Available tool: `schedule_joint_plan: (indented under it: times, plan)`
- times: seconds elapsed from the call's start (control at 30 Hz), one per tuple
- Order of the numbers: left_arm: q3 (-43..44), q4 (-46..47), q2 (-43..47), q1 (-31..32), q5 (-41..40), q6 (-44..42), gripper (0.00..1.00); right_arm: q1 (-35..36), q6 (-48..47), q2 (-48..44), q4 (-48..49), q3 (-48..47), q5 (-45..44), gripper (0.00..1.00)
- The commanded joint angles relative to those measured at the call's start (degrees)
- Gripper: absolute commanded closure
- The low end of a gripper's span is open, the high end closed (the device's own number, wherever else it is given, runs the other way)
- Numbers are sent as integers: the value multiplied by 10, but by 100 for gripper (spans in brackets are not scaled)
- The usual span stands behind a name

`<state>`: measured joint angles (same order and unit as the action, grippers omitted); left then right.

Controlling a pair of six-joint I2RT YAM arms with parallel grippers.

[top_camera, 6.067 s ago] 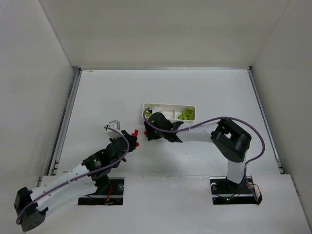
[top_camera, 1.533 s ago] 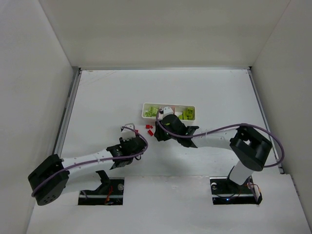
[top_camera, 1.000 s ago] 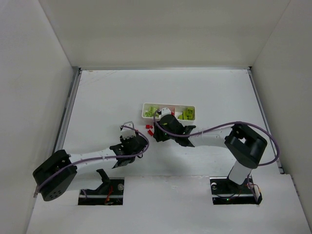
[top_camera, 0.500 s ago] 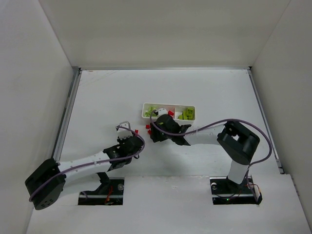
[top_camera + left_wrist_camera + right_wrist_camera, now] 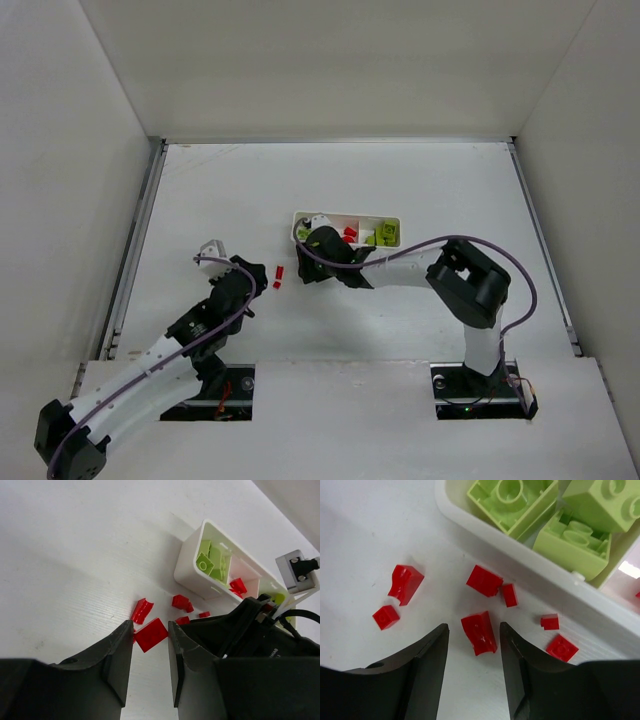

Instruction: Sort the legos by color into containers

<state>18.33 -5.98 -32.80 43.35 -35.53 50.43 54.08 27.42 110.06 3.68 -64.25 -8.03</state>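
Pinching a flat red brick [image 5: 149,635] in the narrowed left gripper [image 5: 150,627] over the white-walled matte table [image 5: 220,190], loosely straddling a second red brick [image 5: 480,632] with the part-open right gripper [image 5: 473,626] beside the tray [image 5: 530,565] of lime blocks [image 5: 570,540].

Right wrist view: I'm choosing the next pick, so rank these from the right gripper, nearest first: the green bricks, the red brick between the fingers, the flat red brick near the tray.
1. Red brick, between the right gripper's fingers.
2. Flat red brick, just beyond, near the tray wall.
3. Green bricks, farthest, inside the tray.
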Motion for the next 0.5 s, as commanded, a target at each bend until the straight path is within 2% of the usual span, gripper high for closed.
schedule_joint_plan:
  times: [0.0,0.1,0.17,0.23,0.3,0.47]
  plan:
    - [-4,-31,15,-18,13,21,82,4,-14,16,-34,-31,-43,50]
    - [-4,-25,16,-30,25,17,82,8,-15,28,-46,-43,-50,60]
    - [-3,-19,17,-36,32,12,82,12,-16,31,-58,-48,-60,71]
    - [-6,-13,21,-38,36,12,82,17,-17,22,-57,-43,-74,78]
    - [-5,-7,20,-42,41,10,82,18,-13,0,-47,-27,-73,81]
    - [5,23,-2,-43,50,4,82,18,-11,-105,-16,24,-60,80]
